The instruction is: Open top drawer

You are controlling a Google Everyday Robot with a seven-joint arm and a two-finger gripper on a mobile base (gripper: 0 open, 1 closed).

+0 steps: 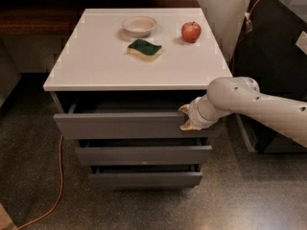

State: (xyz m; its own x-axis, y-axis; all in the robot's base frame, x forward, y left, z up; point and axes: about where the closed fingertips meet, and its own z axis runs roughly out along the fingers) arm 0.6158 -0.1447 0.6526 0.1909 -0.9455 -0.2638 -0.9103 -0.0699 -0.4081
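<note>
At the 3 o'clock end of the top drawer (pixel 120 125), the gripper (pixel 186 119) sits on the panel's upper edge, one tan finger over the rim and the other on the front face, clamped on it. The top drawer stands partly pulled out below the white cabinet top (pixel 86 71), ahead of the two slimmer fronts (pixel 143 155) beneath. On top: bowl (pixel 139 25) at 12 o'clock, apple (pixel 191 31) at 2 o'clock, sponge (pixel 144 50) near centre. The arm (pixel 259 107) enters from 3 o'clock.
</note>
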